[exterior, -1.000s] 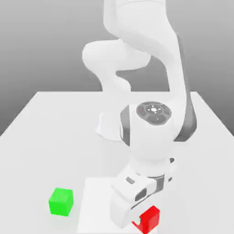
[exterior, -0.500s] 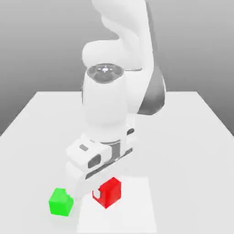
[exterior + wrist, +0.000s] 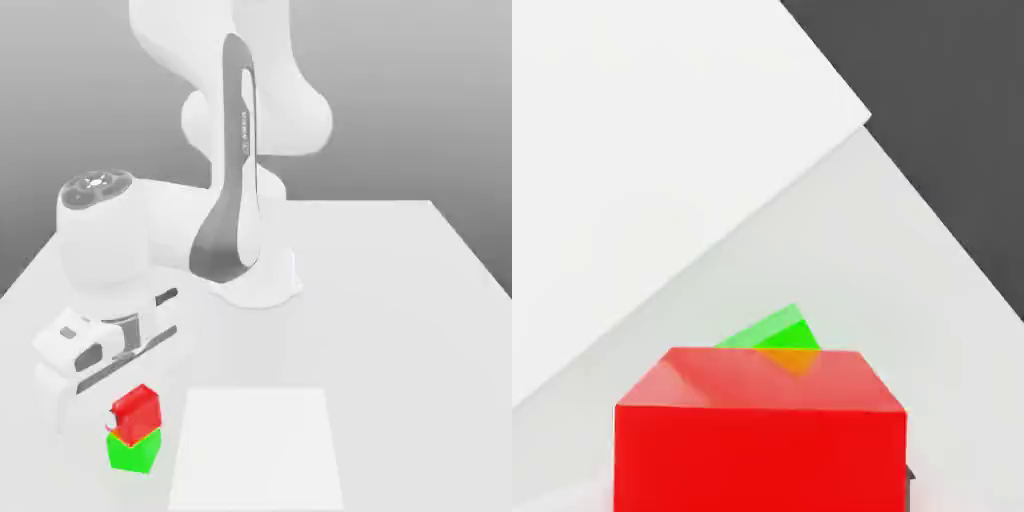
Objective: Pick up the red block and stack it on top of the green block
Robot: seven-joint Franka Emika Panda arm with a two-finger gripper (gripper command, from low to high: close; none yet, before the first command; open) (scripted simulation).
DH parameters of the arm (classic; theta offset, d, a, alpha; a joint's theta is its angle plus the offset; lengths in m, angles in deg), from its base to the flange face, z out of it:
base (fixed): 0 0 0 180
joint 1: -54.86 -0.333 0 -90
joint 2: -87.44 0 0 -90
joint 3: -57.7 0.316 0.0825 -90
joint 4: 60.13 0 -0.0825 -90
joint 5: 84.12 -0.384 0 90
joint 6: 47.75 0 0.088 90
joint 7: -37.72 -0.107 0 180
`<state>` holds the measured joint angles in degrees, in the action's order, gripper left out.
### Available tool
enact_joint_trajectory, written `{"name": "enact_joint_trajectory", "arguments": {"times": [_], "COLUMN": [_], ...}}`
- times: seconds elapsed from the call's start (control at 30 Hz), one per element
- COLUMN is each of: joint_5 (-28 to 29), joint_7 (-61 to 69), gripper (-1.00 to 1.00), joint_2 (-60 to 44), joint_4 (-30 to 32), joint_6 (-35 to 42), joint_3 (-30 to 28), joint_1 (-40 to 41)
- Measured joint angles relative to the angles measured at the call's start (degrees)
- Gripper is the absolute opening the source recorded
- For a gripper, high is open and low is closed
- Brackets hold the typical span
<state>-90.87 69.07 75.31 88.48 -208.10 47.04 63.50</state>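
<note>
The red block (image 3: 137,406) sits on top of the green block (image 3: 133,453) near the table's front edge, at the exterior view's left. It looks slightly turned and tilted against the green one. My gripper (image 3: 113,424) reaches down from the white hand (image 3: 95,350) to the red block's left side, right up against it. In the hand view the red block (image 3: 757,430) is very close, and a corner of the green block (image 3: 774,330) pokes out behind it.
A flat white square patch (image 3: 255,445) lies on the table just to the right of the stack in the exterior view. The arm's base (image 3: 255,285) stands behind it at mid-table. The table's front edge is close to the blocks.
The arm swung toward the exterior view's left, carrying the red block from the white patch to the green block. The red block now rests on the green one.
</note>
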Motion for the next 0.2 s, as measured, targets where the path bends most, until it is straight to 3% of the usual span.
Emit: {"name": "enact_joint_trajectory", "arguments": {"times": [0.2], "joint_5": [1.8], "joint_7": [-1.3], "gripper": [1.0], "joint_2": [3.1], "joint_4": [0.1], "joint_6": [2.7], "joint_3": [-0.5], "joint_1": [-0.2]}}
